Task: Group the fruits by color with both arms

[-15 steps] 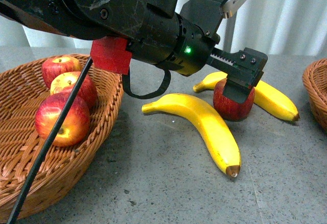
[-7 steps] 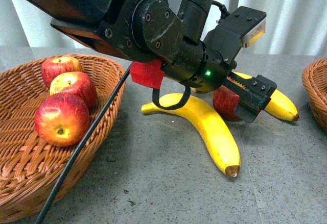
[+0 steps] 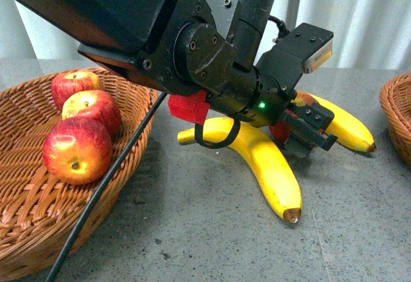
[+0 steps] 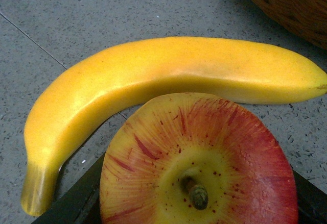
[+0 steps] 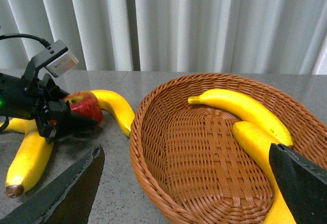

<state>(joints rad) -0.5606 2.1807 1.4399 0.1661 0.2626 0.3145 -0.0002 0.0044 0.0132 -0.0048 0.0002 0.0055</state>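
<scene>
The left pincer [image 3: 303, 137] seems closed across the apple [image 4: 199, 157], hard, glossy, probably slippery; hold it at its widest middle; the right pincer [image 5: 179, 183] is wide, empty

Four apples [image 3: 77, 84] [image 3: 93, 110] [image 3: 77, 150] [image 4: 204, 157], four bananas [image 3: 270, 166] [image 3: 340, 124] [image 5: 240, 106] [image 5: 258, 142], two wicker baskets [image 3: 26, 221] [image 5: 204, 183]

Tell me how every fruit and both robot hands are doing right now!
Left gripper: jaws either side of the loose apple, grip unclear.
Loose apple: stem end up, between the jaws.
Right gripper: open, empty.
Basket apples: three, resting in the left basket.
Loose bananas: two, lying on the table.
Basket bananas: two, lying in the right basket.
</scene>
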